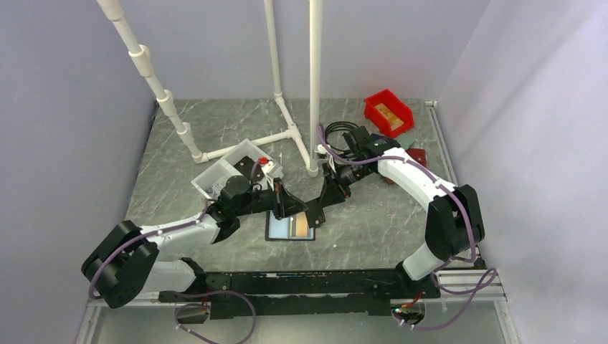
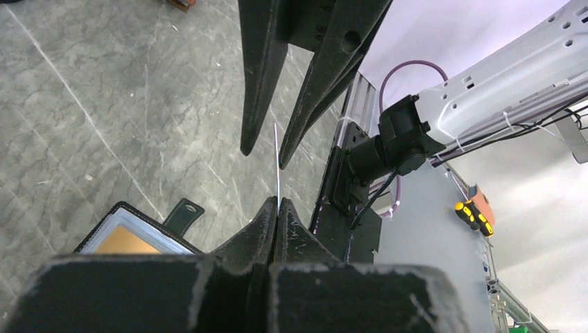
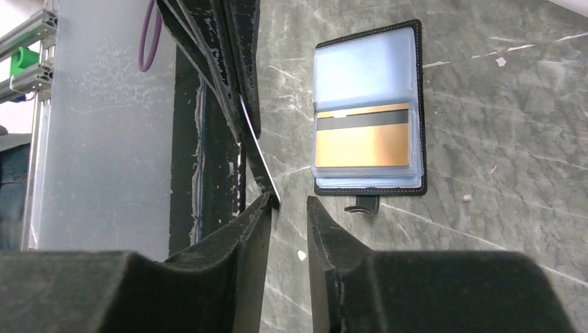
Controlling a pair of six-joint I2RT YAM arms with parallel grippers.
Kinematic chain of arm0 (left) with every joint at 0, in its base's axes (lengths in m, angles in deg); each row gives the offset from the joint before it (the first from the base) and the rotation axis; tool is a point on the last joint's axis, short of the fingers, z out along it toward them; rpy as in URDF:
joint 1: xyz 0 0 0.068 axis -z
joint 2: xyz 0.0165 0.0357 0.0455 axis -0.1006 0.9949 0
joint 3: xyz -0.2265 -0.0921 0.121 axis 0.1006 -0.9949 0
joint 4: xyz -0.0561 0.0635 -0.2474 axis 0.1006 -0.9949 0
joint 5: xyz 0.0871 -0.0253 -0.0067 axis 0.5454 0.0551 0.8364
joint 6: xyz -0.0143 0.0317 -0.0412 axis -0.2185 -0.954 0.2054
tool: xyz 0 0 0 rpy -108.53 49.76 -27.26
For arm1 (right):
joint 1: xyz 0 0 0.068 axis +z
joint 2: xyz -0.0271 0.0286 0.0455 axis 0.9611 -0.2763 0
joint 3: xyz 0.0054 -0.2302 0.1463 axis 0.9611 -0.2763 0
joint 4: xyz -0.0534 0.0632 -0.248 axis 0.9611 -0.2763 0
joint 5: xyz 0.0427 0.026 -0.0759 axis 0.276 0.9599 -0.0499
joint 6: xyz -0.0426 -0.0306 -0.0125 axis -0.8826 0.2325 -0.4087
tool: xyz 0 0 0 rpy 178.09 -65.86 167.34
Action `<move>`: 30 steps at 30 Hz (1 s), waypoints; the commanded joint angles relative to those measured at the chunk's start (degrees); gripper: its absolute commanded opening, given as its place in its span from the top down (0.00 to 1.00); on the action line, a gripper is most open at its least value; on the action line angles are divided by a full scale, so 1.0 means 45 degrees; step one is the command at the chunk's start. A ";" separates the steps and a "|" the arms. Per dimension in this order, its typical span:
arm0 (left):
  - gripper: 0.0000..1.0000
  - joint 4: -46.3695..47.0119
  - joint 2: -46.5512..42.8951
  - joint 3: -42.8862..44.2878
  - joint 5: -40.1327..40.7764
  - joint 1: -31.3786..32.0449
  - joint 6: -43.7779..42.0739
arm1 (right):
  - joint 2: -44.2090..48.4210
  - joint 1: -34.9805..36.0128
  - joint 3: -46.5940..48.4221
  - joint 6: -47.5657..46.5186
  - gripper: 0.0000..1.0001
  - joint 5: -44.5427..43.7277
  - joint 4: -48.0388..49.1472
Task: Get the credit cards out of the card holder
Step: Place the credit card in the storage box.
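Left gripper [image 2: 277, 210]: fingers pressed together, thin black plastic card [image 2: 277, 163] pinched edge-on between tips. Right gripper [image 3: 288, 205]: fingers slightly parted, no grip; far end of card seen at gap, close against one finger. Flat black folding card holder [image 3: 364, 69] laid open on grey marbled table [image 3: 499, 152], just beside and below both grippers, touched by neither. Gold-tan card with black stripe [image 3: 360, 147] seated in clear pocket of holder.
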 commanded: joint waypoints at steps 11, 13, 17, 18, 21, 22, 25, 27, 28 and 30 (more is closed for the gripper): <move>1.00 -0.3058 -0.2220 0.0145 0.0752 0.0036 -0.1044 | 0.0729 -0.0026 -0.0134 -0.0078 0.59 -0.0039 0.0464; 1.00 -0.3768 -0.2365 0.0337 0.0880 0.0000 -0.1334 | 0.0803 -0.0031 -0.0165 -0.0064 0.58 -0.0110 0.0506; 1.00 -0.5204 -0.2508 0.0885 0.1132 -0.0176 -0.1968 | 0.0835 -0.0037 -0.0195 -0.0044 0.57 -0.0315 0.0589; 1.00 -0.5592 -0.2509 0.1045 0.1192 -0.0254 -0.2126 | 0.0844 -0.0061 -0.0195 -0.0044 0.57 -0.0371 0.0581; 1.00 -0.6449 -0.2587 0.1419 0.1364 -0.0613 -0.2477 | 0.0848 -0.0055 -0.0213 -0.0030 0.57 -0.0518 0.0639; 1.00 -0.6676 -0.2595 0.1531 0.1405 -0.0758 -0.2541 | 0.0853 -0.0058 -0.0215 -0.0020 0.57 -0.0562 0.0648; 1.00 -0.7337 -0.2471 0.1893 0.1643 -0.1333 -0.2581 | 0.0848 -0.0055 -0.0215 -0.0024 0.57 -0.0619 0.0667; 1.00 -0.7657 -0.2307 0.2094 0.1703 -0.1732 -0.2520 | 0.0849 -0.0059 -0.0215 -0.0022 0.57 -0.0658 0.0669; 1.00 -0.7811 -0.2210 0.2192 0.1728 -0.1945 -0.2454 | 0.0848 -0.0056 -0.0215 -0.0024 0.57 -0.0663 0.0654; 1.00 -0.8027 -0.2023 0.2359 0.1815 -0.2352 -0.2293 | 0.0865 -0.0055 -0.0232 -0.0024 0.57 -0.0664 0.0669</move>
